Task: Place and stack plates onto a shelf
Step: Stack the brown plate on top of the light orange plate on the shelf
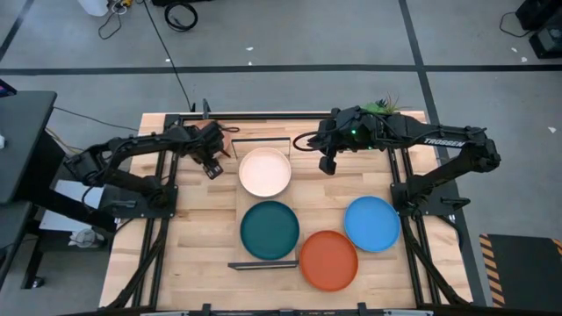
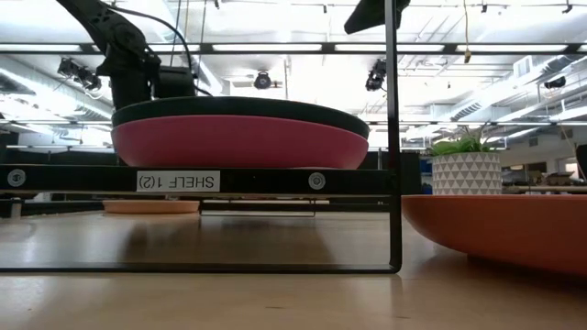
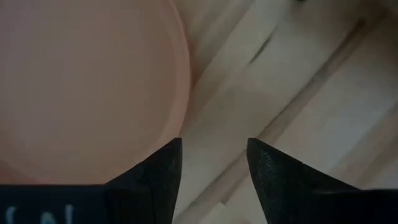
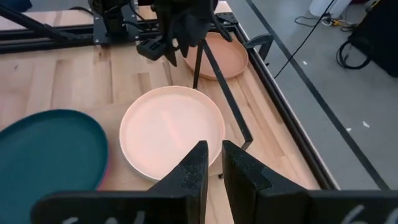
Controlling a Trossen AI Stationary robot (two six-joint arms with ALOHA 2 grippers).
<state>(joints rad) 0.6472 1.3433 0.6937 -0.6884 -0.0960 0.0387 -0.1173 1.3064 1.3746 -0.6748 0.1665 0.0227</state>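
Note:
The shelf (image 1: 263,263) runs from the table's near to far side, and in the low view its black frame (image 2: 266,181) bears the plates. A dark teal plate (image 1: 270,230) lies on a magenta plate (image 2: 238,142) on its near part. The pale peach plate (image 1: 265,172) lies on its far part. The terracotta plate (image 4: 217,56) rests on the table left of the shelf's far end. My left gripper (image 3: 211,162) hovers open beside its rim (image 3: 180,93). My right gripper (image 4: 213,158) is shut to a narrow slit, above the table right of the peach plate (image 4: 172,130). The grey and light blue plates are out of view.
A bright blue plate (image 1: 372,223) and a red-orange plate (image 1: 329,260) lie on the table right of the shelf. A potted plant (image 2: 466,170) stands at the far right edge. Bare wood shows left of the shelf, near the front.

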